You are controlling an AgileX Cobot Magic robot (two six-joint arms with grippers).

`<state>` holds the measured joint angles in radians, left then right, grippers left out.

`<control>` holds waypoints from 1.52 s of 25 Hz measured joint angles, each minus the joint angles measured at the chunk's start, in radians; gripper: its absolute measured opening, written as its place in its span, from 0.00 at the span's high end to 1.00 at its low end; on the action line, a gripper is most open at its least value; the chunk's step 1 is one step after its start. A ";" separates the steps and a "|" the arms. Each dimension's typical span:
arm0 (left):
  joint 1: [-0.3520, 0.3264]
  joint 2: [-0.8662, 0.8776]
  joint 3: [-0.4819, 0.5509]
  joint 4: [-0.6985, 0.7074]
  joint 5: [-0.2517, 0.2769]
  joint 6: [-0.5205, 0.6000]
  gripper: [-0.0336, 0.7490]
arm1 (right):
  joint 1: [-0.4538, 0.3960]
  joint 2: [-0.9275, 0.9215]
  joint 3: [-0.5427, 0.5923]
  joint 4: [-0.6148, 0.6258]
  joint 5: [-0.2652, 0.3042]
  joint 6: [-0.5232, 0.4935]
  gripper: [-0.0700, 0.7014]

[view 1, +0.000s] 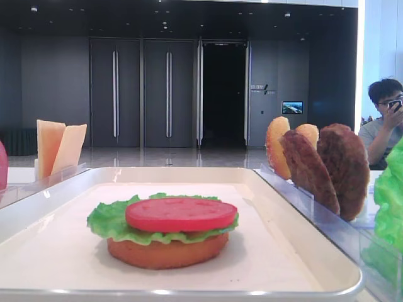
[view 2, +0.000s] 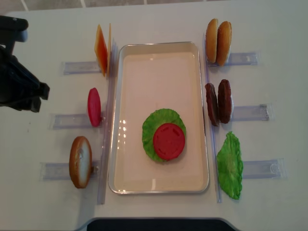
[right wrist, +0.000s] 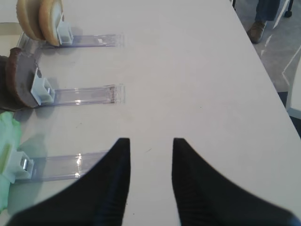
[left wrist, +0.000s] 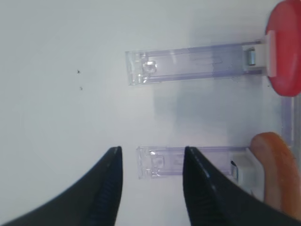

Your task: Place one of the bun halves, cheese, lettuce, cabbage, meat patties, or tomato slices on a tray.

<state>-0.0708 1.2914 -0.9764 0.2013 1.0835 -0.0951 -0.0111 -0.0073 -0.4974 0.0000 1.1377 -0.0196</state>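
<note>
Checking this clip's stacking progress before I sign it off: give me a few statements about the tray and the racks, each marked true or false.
1. A tomato slice lies on top of the lettuce on the tray. True.
2. A meat patty already sits on that stack. False: both meat patties stand upright in their rack to the right of the tray.
3. Two bun halves stand in the rack by the tray's far right corner. True.
4. The left gripper holds a cheese slice. False: its jaws are open and empty above the table.
5. The right gripper is open with nothing between its fingers. True.
</note>
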 joint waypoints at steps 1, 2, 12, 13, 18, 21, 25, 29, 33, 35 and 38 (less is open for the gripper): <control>0.028 0.000 0.000 -0.008 0.000 0.007 0.54 | 0.000 0.000 0.000 0.000 0.000 0.000 0.59; 0.053 0.000 -0.001 -0.025 0.000 0.018 0.54 | 0.000 0.000 0.000 0.000 0.000 0.000 0.59; 0.166 -0.020 -0.001 -0.135 0.073 0.095 0.54 | 0.000 0.000 0.000 0.000 0.000 0.000 0.59; 0.166 -0.037 0.001 -0.146 0.081 0.103 0.54 | 0.000 0.000 0.000 0.000 0.000 0.000 0.59; 0.166 -0.196 0.062 -0.218 0.086 0.147 0.54 | 0.000 0.000 0.000 0.000 0.000 0.000 0.59; 0.166 -0.327 0.134 -0.243 0.077 0.153 0.54 | 0.000 0.000 0.000 0.000 0.000 0.000 0.59; 0.166 -0.529 0.219 -0.265 0.046 0.156 0.54 | 0.000 0.000 0.000 0.000 0.000 0.000 0.59; 0.166 -0.724 0.286 -0.267 0.036 0.168 0.54 | 0.000 0.000 0.000 0.000 0.000 0.000 0.59; 0.166 -0.895 0.378 -0.267 0.009 0.204 0.54 | 0.000 0.000 0.000 0.000 0.000 0.000 0.59; 0.166 -0.975 0.421 -0.267 -0.016 0.207 0.54 | 0.000 0.000 0.000 0.000 0.000 0.000 0.59; 0.166 -1.093 0.475 -0.265 -0.034 0.208 0.54 | 0.000 0.000 0.000 0.000 0.000 0.000 0.59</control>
<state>0.0952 0.1988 -0.5016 -0.0633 1.0494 0.1126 -0.0111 -0.0073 -0.4974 0.0000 1.1377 -0.0196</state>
